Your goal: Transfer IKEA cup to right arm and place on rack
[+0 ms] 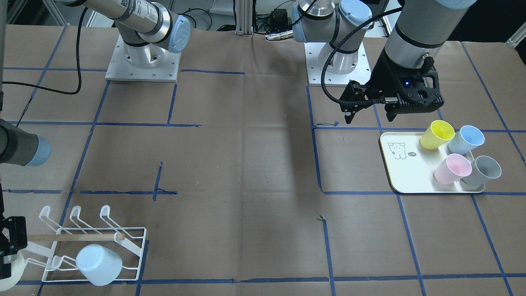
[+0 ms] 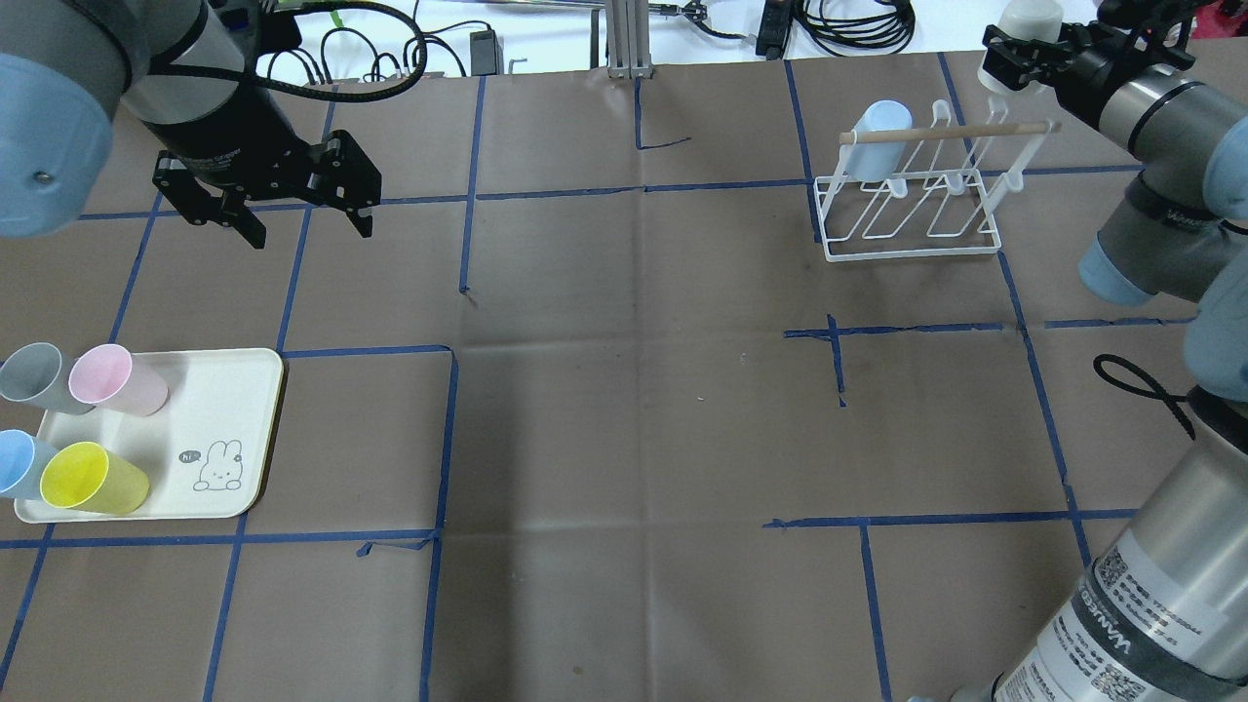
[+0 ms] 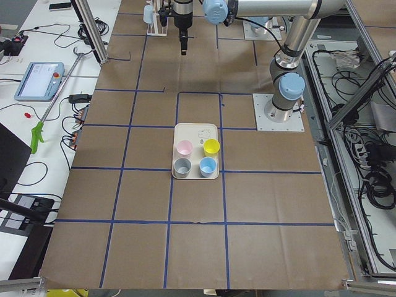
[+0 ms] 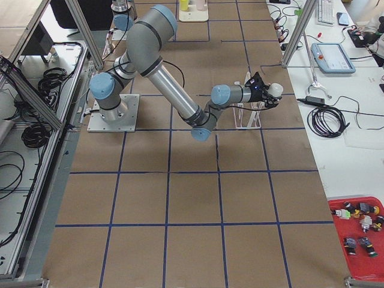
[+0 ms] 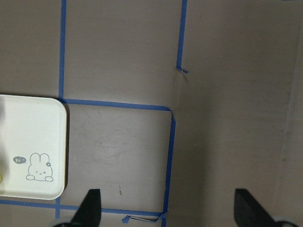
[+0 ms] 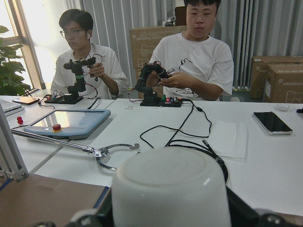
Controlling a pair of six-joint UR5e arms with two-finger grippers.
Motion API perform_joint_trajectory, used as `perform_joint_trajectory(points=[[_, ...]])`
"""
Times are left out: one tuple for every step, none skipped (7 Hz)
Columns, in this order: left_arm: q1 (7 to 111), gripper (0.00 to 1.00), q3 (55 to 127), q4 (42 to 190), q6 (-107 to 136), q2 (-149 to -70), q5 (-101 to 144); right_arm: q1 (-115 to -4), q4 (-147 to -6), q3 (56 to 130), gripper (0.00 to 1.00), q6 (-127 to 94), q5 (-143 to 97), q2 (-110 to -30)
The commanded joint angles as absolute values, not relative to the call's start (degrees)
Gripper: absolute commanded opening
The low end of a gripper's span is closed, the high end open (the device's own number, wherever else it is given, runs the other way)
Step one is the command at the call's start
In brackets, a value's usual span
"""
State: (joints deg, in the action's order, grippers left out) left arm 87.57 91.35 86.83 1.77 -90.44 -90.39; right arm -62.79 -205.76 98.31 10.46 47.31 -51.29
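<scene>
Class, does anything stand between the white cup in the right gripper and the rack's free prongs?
Nothing visible blocks the white cup. The pale blue cup sits at the far end of the rack; the wooden dowel lies across its prongs.

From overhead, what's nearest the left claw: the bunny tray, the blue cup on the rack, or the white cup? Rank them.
From the left gripper:
1. Bunny tray, left side.
2. Pale blue cup, on the rack, right side.
3. White cup, in the right gripper, beyond the rack.

Six cups (image 2: 88,478) (image 2: 117,380) (image 2: 29,375) (image 2: 19,463) (image 2: 877,136) (image 2: 1032,19), one tray (image 2: 244,390), one rack (image 2: 946,134)
</scene>
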Motion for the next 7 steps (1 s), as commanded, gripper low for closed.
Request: perform_joint_trajectory(points=[[87.6, 0.99, 92.8, 84.4, 1.9, -90.1, -90.0, -62.8, -209.1, 99.2, 0.09, 10.3, 47.3, -50.4], [87.8, 0.99, 92.7, 81.7, 2.2, -90.5, -89.8, -62.9, -209.1, 99.9, 0.09, 10.2, 47.3, -50.6], [88.0, 0.99, 92.6, 81.6, 2.6, -90.5, -89.8, -62.9, -209.1, 100.9, 0.09, 10.2, 47.3, -50.7], [88.0, 0.99, 92.1, 81.6, 2.9, -90.7, -89.8, -62.9, -209.2, 101.2, 0.09, 10.2, 47.3, -50.6], [88.0, 0.99, 92.0, 81.6, 2.9, -90.7, -90.2, -62.9, -209.2, 101.2, 0.09, 10.1, 47.3, -50.4], [88.0, 0.99, 91.4, 81.9, 3.7, -90.9, -90.3, -62.9, -209.1, 101.3, 0.11, 9.9, 47.2, -50.0], [88.1, 0.99, 91.3, 82.3, 4.0, -90.9, -90.4, -62.8, -208.7, 101.4, 0.26, 9.8, 47.4, -50.2]])
